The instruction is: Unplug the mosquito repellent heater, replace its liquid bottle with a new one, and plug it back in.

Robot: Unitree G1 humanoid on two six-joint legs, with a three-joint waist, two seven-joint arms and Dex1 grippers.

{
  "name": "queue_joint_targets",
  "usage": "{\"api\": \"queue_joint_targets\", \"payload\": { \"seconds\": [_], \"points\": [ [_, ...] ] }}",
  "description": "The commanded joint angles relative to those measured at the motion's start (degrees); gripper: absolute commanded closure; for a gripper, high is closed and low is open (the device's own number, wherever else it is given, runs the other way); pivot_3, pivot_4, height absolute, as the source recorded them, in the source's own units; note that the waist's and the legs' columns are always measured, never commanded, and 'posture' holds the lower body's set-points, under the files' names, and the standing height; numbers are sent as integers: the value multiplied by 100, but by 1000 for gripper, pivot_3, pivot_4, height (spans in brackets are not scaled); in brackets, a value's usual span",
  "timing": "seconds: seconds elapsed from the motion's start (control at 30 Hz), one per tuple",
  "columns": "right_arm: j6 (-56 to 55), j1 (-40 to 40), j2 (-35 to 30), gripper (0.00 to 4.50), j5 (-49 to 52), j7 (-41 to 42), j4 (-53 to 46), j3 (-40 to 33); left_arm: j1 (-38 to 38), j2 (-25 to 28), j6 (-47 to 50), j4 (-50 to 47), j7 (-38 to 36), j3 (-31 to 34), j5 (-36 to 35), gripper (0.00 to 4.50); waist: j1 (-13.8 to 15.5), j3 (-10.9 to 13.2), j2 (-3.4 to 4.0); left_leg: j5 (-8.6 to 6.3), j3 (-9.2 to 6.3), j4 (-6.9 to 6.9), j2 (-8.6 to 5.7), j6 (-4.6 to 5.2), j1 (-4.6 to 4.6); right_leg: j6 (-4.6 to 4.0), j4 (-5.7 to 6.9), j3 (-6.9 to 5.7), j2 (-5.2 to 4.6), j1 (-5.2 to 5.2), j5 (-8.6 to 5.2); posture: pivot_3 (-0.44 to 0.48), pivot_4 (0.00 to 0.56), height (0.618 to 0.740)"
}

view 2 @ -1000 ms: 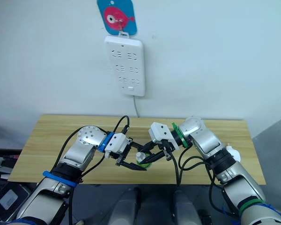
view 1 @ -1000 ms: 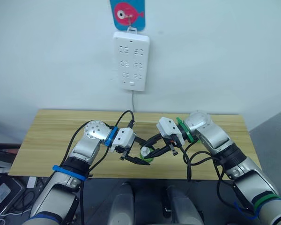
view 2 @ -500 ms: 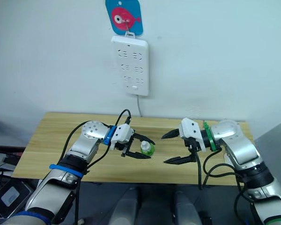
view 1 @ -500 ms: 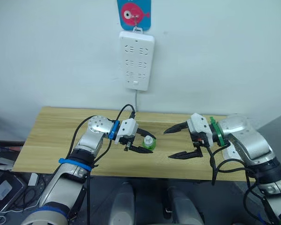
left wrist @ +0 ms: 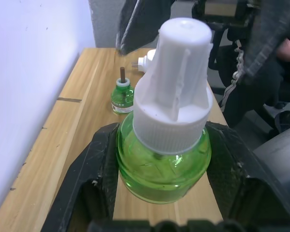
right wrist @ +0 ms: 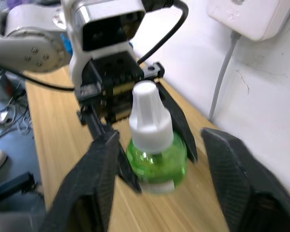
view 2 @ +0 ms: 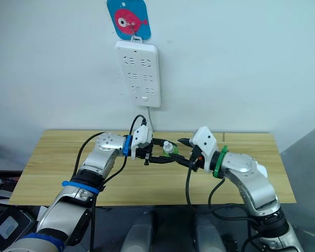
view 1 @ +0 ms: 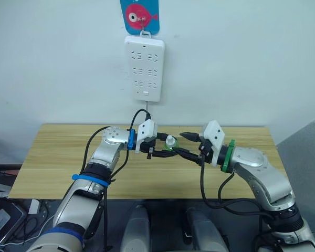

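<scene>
The left pincer is closed on the round belly of a green bottle, one black finger on each side, holding it upright above the table with its white cap on top. The right pincer faces it from the other side, spread wide, its two fingers standing either side of the bottle and not touching it as far as I can see.

Past the held bottle, down on the wood, a second green bottle stands with its cap off and a dark wick poking up. Just behind it lies the white heater, on the table and not plugged in. The power strip hangs on the wall above both pincers.

My guess is the cap has to come off next. The belly is smooth and rounded, so if the right pincer closes off-centre or twists hard, the bottle may spin or squirt out of the left grip. Dropped from there, it could knock over the open bottle and spill it.
</scene>
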Motion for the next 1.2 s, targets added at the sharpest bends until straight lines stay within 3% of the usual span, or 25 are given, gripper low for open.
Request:
{"api": "queue_joint_targets", "payload": {
  "seconds": [0.03,0.57,0.67,0.77,0.93,1.07,1.2],
  "points": [
    [-29,-25,58,1666,-55,-197,-276,109,-29,-48,8,-158,31,72,-8,2269,-2,0,0,0,1,0,0,0,0,0,-1,1,0,0,0,174,207,740],
    [-184,-184,301,1666,-76,-381,50,294,43,-122,14,-227,56,66,-5,2269,-2,-10,-1,0,0,0,0,0,-2,0,-1,0,0,0,0,188,194,740],
    [-228,-199,308,2309,-61,-364,94,294,52,-118,17,-229,54,68,-8,2269,-2,-10,-1,0,0,0,0,0,-2,0,-1,0,0,0,0,187,196,740],
    [-295,-202,288,3368,-74,-331,113,311,64,-123,5,-233,53,60,-2,2269,-2,-10,-1,0,0,0,0,0,-2,0,-1,0,0,0,0,184,199,740],
    [-305,-163,203,3497,38,-147,19,322,107,-137,16,-299,2,23,-13,2269,-3,-10,-1,0,1,0,0,0,-2,0,-1,1,0,0,0,189,208,740],
    [-299,-372,53,3497,311,367,44,321,215,-114,85,-528,-188,-43,-66,2269,-1,-10,-1,0,1,0,0,0,-2,0,-1,1,0,0,0,195,215,740],
    [-593,-1211,-341,3497,779,2018,794,411,579,145,40,-1132,-832,-323,-111,2269,-36,-9,0,0,3,2,0,0,1,0,0,3,0,1,0,253,225,740]
  ]
}}
